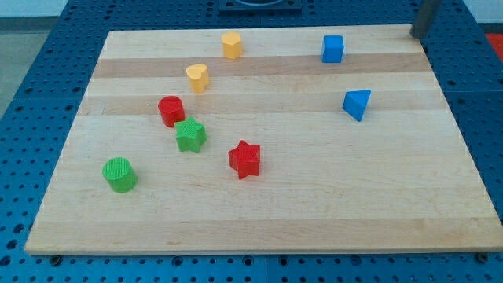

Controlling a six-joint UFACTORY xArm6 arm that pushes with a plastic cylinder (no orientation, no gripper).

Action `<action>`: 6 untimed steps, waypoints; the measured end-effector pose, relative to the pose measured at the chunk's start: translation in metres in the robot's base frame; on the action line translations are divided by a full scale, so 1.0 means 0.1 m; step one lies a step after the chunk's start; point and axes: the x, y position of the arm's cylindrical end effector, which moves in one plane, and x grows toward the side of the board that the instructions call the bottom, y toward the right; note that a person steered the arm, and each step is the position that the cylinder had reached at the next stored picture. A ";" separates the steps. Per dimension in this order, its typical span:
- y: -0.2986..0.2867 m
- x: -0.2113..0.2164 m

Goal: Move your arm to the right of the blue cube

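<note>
Hovering at the board's top-right corner, my tip [416, 35] sits right of the blue cube [332, 49].

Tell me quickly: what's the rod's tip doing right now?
My tip: holding nothing, touching no block, at the board's top right corner, to the view's right of the blue cube.

My tip [416, 35] well right of blue cube [332, 49].

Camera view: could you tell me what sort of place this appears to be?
Probably a robotics lab bench: a wooden board lies on a blue perforated table, small coloured blocks like the blue cube are scattered on it, and my tip is at the top right.
</note>
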 end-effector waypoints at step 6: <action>-0.89 0.88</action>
